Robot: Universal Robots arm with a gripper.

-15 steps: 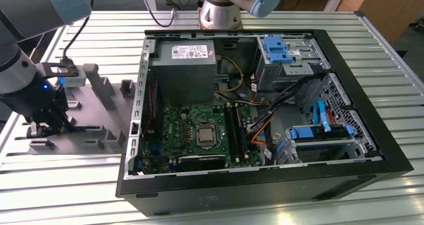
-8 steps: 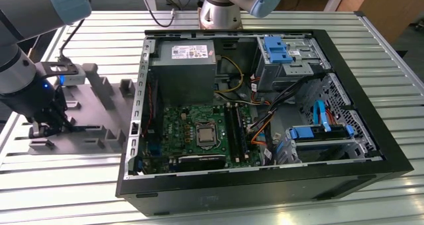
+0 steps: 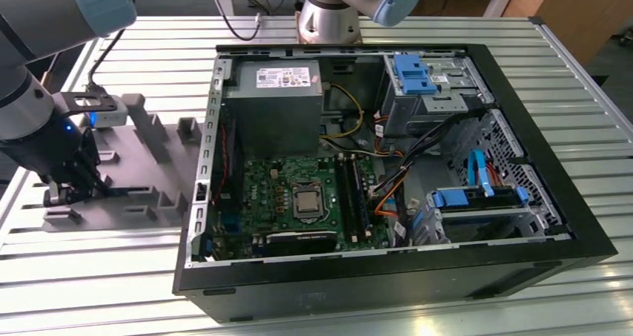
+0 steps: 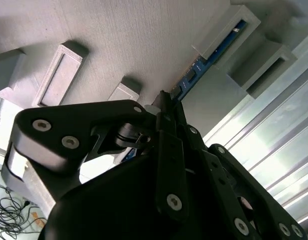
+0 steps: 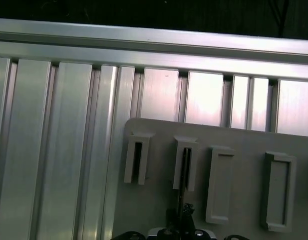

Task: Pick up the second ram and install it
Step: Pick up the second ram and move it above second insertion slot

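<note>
The second ram [image 4: 210,54] is a thin blue stick standing on edge in a slotted post of the grey holder block [image 4: 118,40]. In the first wrist view the second ram [image 5: 184,167] appears edge-on as a dark sliver in its slot. My gripper [image 4: 169,107] straddles the stick near one end, and its black fingers [image 4: 164,100] are closed against the stick's faces while it still rests in the holder. In the exterior view my gripper [image 3: 61,195] is low over the holder block [image 3: 129,180], at the exterior view's left of the open computer case [image 3: 514,225].
The green motherboard [image 3: 296,195] lies inside the case, with dark memory slots [image 3: 351,195] beside the processor socket. A power supply [image 3: 282,99], cables and blue drive brackets [image 3: 411,73] crowd the case. More empty slotted posts [image 5: 221,182] stand on the holder. The ribbed metal table [image 3: 99,277] surrounds everything.
</note>
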